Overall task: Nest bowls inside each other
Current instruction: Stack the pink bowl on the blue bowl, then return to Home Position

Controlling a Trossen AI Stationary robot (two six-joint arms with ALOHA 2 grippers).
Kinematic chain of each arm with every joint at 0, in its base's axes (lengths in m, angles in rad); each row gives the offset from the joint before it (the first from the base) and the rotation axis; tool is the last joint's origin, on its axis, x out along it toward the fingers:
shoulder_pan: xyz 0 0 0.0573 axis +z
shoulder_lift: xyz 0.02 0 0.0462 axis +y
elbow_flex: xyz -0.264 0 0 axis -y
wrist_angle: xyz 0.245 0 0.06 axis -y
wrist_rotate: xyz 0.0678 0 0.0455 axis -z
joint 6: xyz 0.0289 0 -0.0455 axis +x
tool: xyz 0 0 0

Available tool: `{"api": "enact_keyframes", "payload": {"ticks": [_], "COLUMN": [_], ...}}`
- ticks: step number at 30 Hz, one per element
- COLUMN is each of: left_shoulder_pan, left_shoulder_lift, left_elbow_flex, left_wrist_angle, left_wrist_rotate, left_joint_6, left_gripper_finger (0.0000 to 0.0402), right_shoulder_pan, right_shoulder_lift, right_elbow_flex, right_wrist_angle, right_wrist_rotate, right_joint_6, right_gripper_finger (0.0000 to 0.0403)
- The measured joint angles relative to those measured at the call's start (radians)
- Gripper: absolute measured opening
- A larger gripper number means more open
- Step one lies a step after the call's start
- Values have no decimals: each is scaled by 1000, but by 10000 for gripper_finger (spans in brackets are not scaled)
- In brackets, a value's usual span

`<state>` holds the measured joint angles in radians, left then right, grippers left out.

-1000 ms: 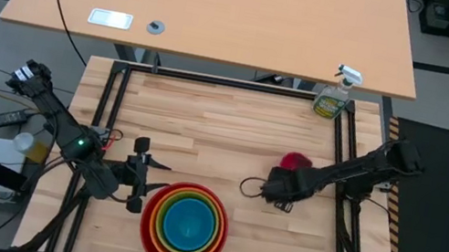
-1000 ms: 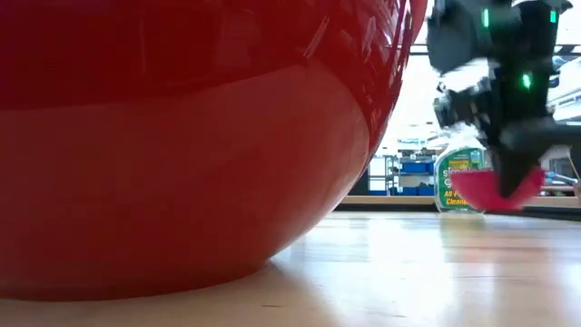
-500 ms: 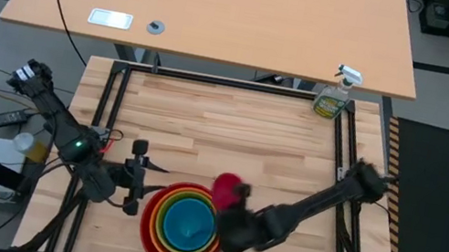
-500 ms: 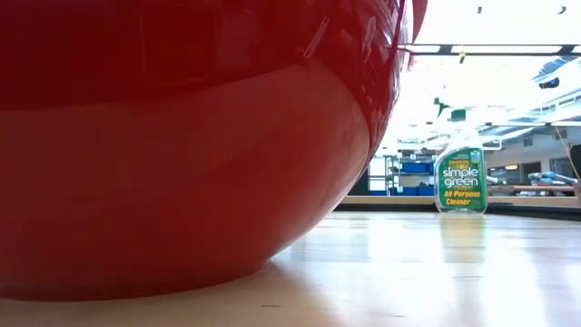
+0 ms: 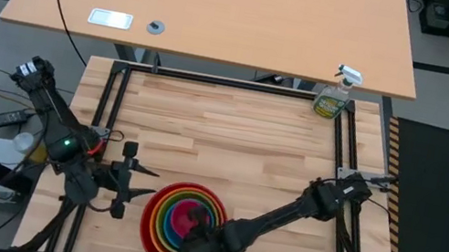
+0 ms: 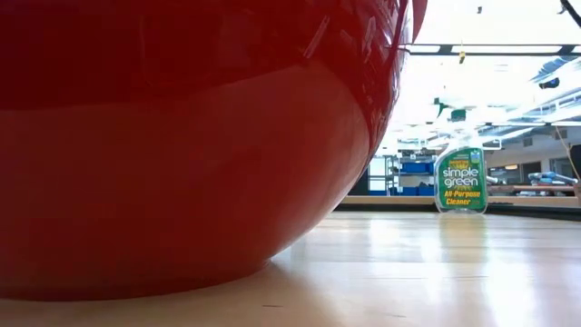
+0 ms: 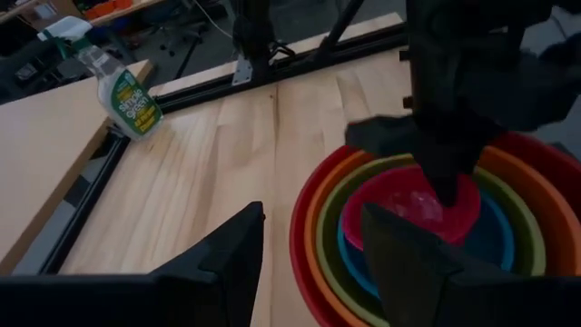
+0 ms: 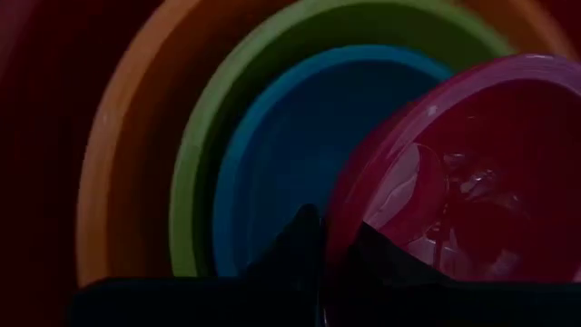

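Observation:
The red bowl (image 5: 146, 228) stands near the table's front edge, with the orange (image 8: 113, 182), green (image 8: 204, 173) and blue (image 8: 290, 154) bowls nested inside it. The small magenta-pink bowl (image 7: 408, 204) is over the blue one, off-centre, with my right gripper (image 8: 331, 250) shut on its rim. I cannot tell whether it rests on the blue bowl. My left gripper (image 5: 125, 185) stands open just left of the stack, touching nothing. My right gripper pinches the pink bowl's rim (image 8: 338, 238) between its two fingers, one finger (image 8: 386, 254) inside the bowl and one (image 8: 300, 238) outside. The fingers come steeply from above, slanting from the table's right. The bowl sits open side up over the blue bowl.
A green spray bottle (image 5: 334, 97) stands upright at the table's far right corner. A black frame (image 5: 101, 114) borders the wooden top. The red bowl's wall (image 6: 182, 154) fills the left of the low view. Bare wood lies behind the stack.
My right gripper has carried the pink bowl from the table's right middle toward the near edge and left, to over the nested stack, tipping more steeply downward on the way. My left gripper has drawn back a little toward the left edge, still open.

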<state>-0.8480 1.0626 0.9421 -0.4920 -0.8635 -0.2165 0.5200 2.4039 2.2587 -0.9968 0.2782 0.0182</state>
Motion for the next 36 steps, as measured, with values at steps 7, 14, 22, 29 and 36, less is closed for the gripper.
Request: {"api": "enact_keyframes", "payload": {"ticks": [7, 14, 22, 29, 36], "left_shoulder_pan": [-3, -3, -3, -9, -9], "left_shoulder_lift": [0, 0, 0, -8, -112], "left_elbow_flex": [0, 0, 0, -43, -166], "left_wrist_angle": [-23, -22, -25, 37, 157], "left_wrist_rotate": [-8, -7, -7, -45, -44], "left_joint_6": [-5, -10, 8, 86, 153], "left_gripper_finger": [188, 188, 188, 188, 188], "right_shoulder_pan": [-41, -64, -65, -86, -121], "right_shoulder_lift": [50, 33, -52, -167, -265], "right_elbow_flex": [-1, 22, 59, 57, 26], "right_wrist_angle": [-12, -41, -159, -191, -243], "right_wrist_rotate": [-138, -172, -175, -153, -64], "right_joint_6": [-40, -40, 33, 21, 3], "right_gripper_finger": [47, 112, 162, 160, 159]}}
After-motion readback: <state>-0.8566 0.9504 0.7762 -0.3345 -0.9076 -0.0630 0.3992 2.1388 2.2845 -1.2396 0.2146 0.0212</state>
